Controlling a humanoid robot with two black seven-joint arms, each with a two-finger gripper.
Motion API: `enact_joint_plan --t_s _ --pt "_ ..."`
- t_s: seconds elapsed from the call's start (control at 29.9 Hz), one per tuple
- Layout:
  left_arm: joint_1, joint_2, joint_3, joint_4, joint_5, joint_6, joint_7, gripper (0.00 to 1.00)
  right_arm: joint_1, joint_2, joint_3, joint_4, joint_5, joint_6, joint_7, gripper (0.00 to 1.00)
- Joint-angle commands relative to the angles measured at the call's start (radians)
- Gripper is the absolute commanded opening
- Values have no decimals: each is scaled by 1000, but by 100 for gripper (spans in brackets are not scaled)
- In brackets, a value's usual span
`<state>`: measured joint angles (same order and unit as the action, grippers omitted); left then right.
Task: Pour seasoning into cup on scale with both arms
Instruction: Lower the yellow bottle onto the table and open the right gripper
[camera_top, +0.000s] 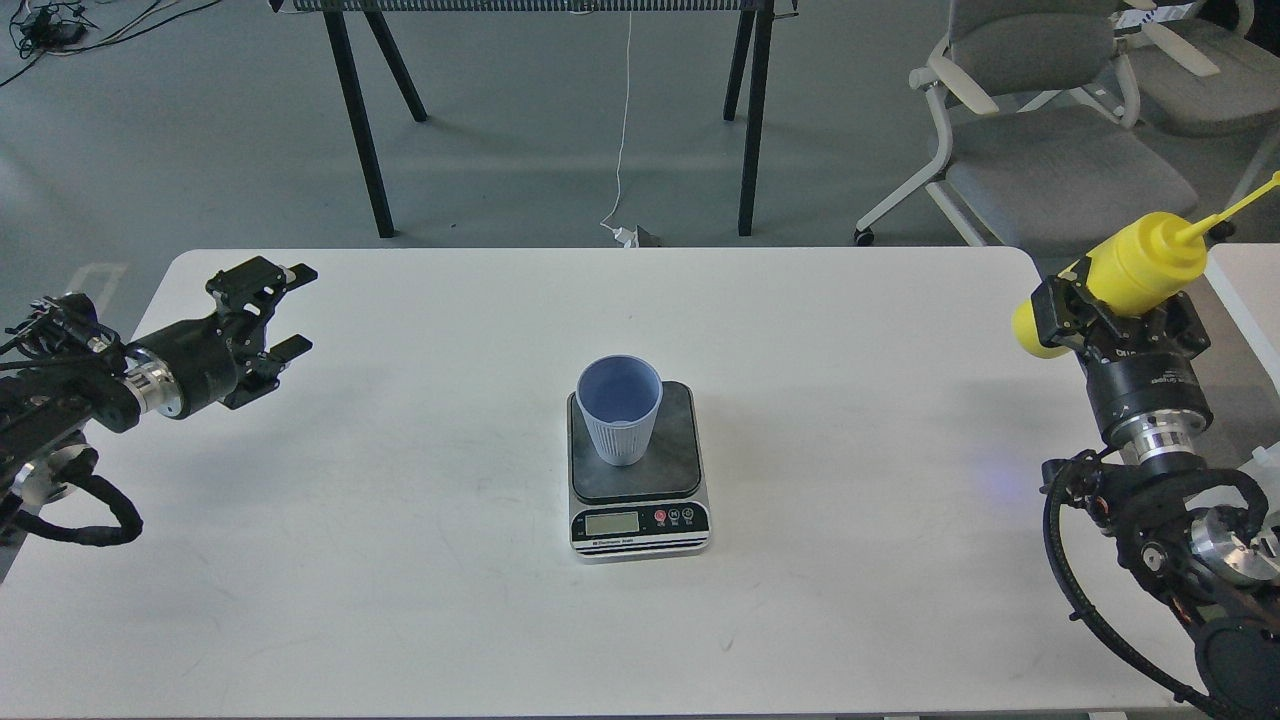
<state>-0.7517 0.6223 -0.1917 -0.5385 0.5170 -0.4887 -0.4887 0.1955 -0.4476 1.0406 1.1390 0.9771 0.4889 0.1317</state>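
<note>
The pale blue-grey ribbed cup (620, 408) stands upright on the dark plate of the scale (682, 420) at the middle of the white table (400, 560). My right gripper (1115, 305) is at the table's right edge, shut on the yellow seasoning bottle (1135, 270). The bottle lies tilted, its nozzle pointing up and right, away from the cup. My left gripper (285, 310) is open and empty above the table's far left, well apart from the cup.
Grey office chairs (1040, 150) stand behind the table's right corner. Black trestle legs (360, 130) and a hanging white cable (625, 120) are on the floor beyond the far edge. Another white surface (1250, 290) sits at the right edge.
</note>
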Motion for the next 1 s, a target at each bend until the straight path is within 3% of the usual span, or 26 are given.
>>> enact_joint_plan --t_s 0.0,0.37,0.74,0.97 --pt "-1 0 0 0 0 0 0 99 -8 67 -4 -54 -50 0 -4 1" --pt "2 4 0 0 0 0 0 99 1 224 -39 -205 -156 0 -7 1" --pt "14 -1 0 0 0 0 0 99 22 248 -91 -249 -206 0 -9 4" --pt "14 -1 0 0 0 0 0 99 41 256 -119 -258 -218 0 -7 13"
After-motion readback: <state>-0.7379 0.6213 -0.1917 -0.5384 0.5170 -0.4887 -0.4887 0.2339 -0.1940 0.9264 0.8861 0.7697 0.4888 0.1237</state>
